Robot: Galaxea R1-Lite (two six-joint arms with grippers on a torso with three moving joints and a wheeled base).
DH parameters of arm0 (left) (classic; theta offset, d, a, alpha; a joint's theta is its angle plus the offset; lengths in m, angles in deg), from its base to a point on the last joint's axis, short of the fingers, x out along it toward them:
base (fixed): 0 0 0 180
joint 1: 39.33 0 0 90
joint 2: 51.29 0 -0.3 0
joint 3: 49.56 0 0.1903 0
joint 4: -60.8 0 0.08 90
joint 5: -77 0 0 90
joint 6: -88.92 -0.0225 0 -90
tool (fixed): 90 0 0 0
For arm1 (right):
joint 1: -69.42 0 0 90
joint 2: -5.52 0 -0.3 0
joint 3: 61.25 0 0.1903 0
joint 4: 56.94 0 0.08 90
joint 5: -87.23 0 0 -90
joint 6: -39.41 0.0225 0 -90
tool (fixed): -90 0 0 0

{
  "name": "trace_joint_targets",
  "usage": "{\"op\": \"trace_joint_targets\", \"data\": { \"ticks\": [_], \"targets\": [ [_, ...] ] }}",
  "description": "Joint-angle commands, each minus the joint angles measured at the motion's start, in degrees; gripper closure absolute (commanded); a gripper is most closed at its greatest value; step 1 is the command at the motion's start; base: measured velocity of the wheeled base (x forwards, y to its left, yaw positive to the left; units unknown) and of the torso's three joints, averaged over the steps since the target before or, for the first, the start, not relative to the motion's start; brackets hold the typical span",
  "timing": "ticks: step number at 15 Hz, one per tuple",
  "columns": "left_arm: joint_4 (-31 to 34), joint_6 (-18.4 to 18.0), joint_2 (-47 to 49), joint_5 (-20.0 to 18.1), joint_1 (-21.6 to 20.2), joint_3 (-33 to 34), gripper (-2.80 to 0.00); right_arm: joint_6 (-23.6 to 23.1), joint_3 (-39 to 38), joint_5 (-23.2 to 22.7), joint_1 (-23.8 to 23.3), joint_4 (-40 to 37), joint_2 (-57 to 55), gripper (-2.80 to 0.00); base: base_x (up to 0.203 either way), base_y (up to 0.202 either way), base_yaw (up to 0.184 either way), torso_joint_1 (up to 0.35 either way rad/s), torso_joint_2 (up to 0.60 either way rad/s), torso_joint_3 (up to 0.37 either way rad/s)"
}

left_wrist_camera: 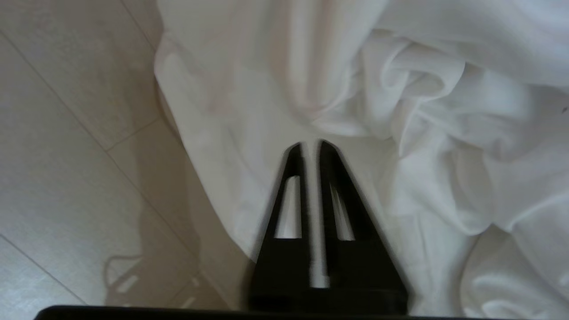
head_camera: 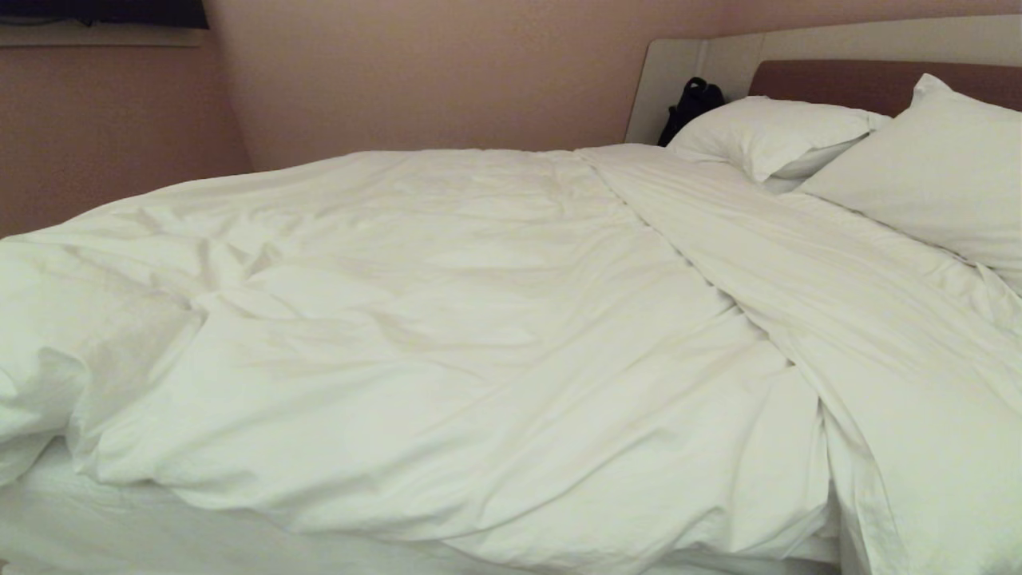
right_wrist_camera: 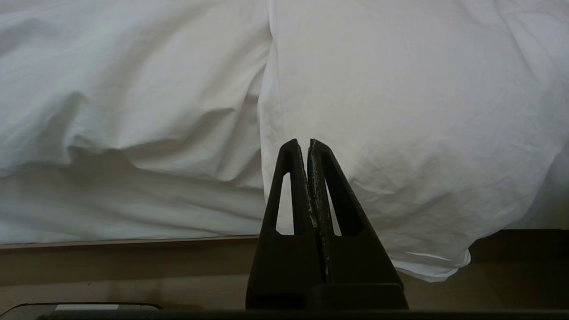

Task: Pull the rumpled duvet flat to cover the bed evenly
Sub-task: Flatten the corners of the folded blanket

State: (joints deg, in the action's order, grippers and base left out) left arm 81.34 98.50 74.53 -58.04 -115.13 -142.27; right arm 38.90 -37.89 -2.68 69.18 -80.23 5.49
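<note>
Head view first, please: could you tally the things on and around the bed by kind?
Duvet: 1
Pillows: 2
Headboard: 1
Black bag-like item: 1
Total: 5

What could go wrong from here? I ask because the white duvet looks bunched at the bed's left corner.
1. The left end effector has its jaws only slightly parted beside the puffy white duvet, so a pinch may miss the cloth.
2. The corner hangs toward the pale tiled floor and could slide off further.
</note>
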Motion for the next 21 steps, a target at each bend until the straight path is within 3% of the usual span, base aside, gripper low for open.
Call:
{"op": "trace_joint_targets", "data": {
  "ticks": [1,3,7,14,16,21],
  "targets": [
    [-0.2,0.2,0.0,0.1,1.5,-0.3,-2.8,0.0,0.0,0.0,0.1,0.0,0.0,0.0,0.0,0.0,0.0,0.0,0.0,0.0],
    [-0.4,-0.1,-0.5,-0.6,2.6,0.0,-2.8,0.0,0.0,0.0,0.0,0.0,0.0,0.0,0.0,0.0,0.0,0.0,0.0,0.0],
    [-2.0,-6.0,0.4,-0.5,4.2,1.2,-2.8,0.0,0.0,0.0,0.0,0.0,0.0,0.0,0.0,0.0,0.0,0.0,0.0,0.0],
    [-2.1,-5.4,1.7,-0.5,4.4,0.1,-2.8,0.0,0.0,0.0,0.0,0.0,0.0,0.0,0.0,0.0,0.0,0.0,0.0,0.0],
    [-2.1,-3.8,3.3,-0.8,5.2,-3.6,-2.8,0.0,0.0,0.0,0.0,0.0,0.0,0.0,0.0,0.0,0.0,0.0,0.0,0.0],
    [-2.0,5.9,9.9,-0.9,7.6,-17.1,-2.8,0.0,0.0,0.0,0.1,0.0,0.0,0.0,0.0,0.0,0.0,0.0,0.0,0.0]
  ]
}}
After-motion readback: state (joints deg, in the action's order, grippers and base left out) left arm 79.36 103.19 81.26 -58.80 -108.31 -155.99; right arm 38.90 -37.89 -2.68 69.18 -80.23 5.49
